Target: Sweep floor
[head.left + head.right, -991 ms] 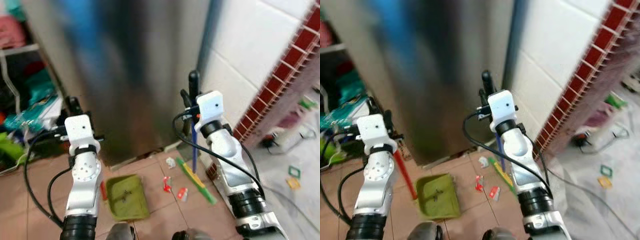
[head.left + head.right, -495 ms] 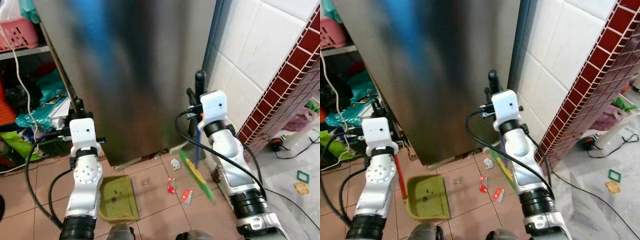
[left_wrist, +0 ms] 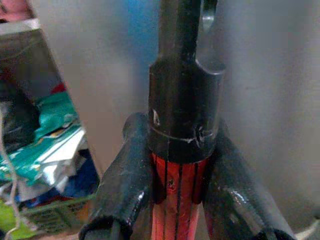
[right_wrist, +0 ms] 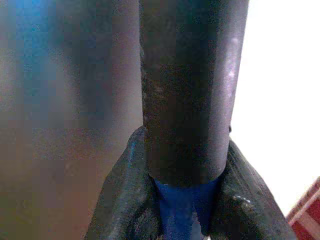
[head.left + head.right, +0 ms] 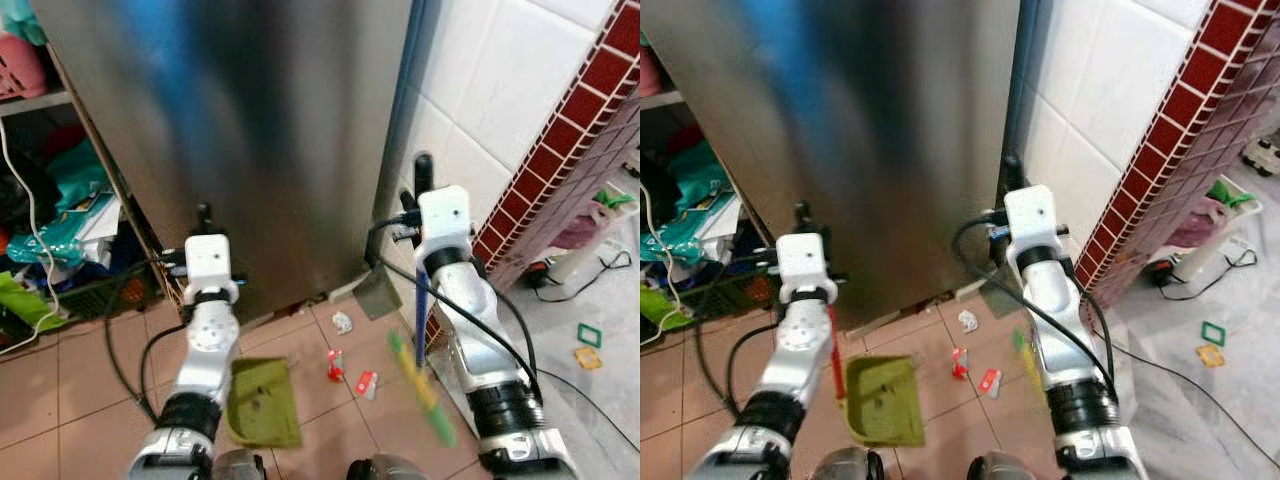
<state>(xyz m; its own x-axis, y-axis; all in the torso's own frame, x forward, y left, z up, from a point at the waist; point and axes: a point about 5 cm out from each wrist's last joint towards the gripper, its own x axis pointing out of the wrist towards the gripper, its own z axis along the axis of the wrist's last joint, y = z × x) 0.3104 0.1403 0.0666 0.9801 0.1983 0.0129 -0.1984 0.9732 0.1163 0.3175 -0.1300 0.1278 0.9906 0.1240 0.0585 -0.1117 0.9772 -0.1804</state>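
A Unitree G1 stands before a steel refrigerator [image 5: 250,150] on a terracotta tile floor [image 5: 60,370], working 2 tools with 2 arms. The left gripper [image 3: 175,200] pinches the red shaft of 1 dustpan handle [image 3: 176,185] just below its black cap, both fingers [image 3: 125,175] pressed against it; the green dustpan [image 5: 880,400] rests on the tiles at 6 o'clock of that gripper. The right gripper [image 4: 182,210] clamps the blue shaft of 1 broom [image 5: 420,310] just under its black grip, fingers [image 4: 125,200] tight on either side; the broom's green head [image 5: 425,390], blurred, hangs near the floor at 5 o'clock of the litter. 3 scraps lie between the 2 tools: 1 crumpled white scrap [image 5: 342,322] at 12 o'clock and 2 red-and-white wrappers [image 5: 335,365] just beneath it, the second wrapper [image 5: 367,382] at 4 o'clock of the first. Both silver arms reach forward and up, forearms nearly upright, wrists level with the refrigerator's lower door. A white-tiled wall [image 5: 480,100] with a red brick-tile border [image 5: 580,130] rises at 2 o'clock; cluttered shelves [image 5: 50,200] sit at 9 o'clock.
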